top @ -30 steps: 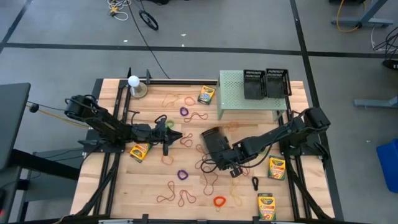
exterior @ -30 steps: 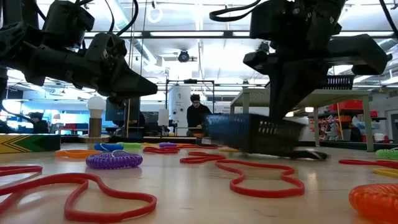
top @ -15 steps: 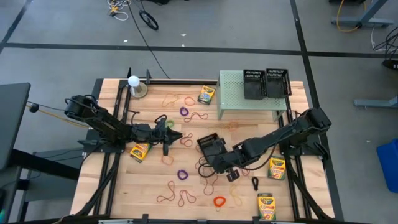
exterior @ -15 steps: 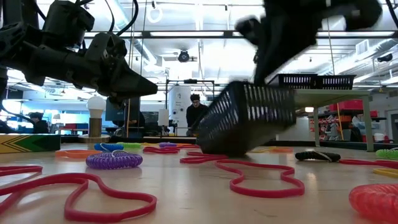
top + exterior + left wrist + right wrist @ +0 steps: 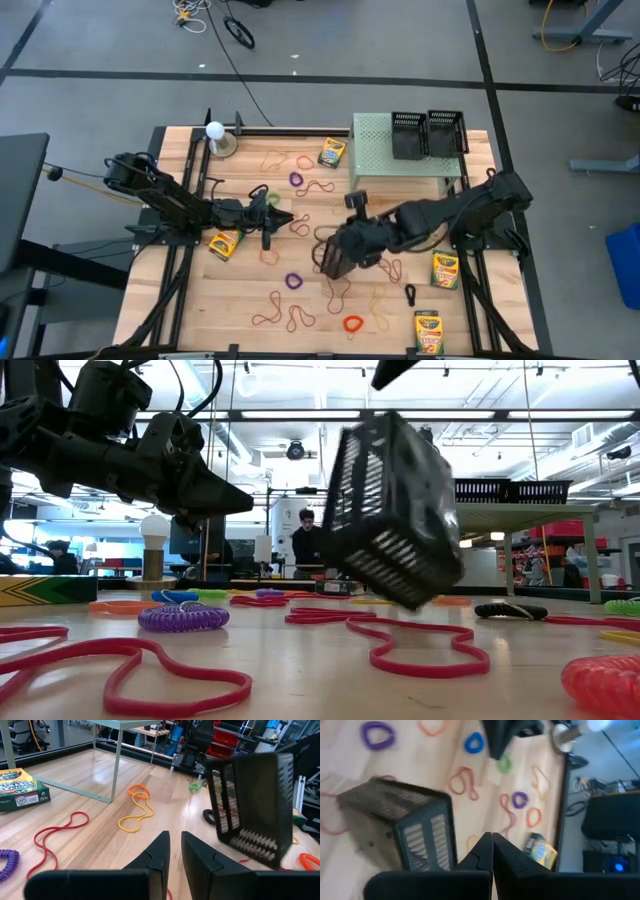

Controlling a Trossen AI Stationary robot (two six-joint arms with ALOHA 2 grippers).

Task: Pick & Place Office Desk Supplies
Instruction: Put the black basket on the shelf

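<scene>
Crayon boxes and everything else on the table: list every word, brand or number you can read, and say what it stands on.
"yola": the end of a larger word cut off by the picture's edge, on the crayon box in the left wrist view.
Small print on that box's white label: too blurred to read.
Other crayon boxes in the high view: print too small to read.
Black mesh basket: no text visible.

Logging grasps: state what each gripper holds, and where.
Left gripper: nothing. Right gripper: shut beside the tilted black mesh basket; a grip cannot be told.
</scene>
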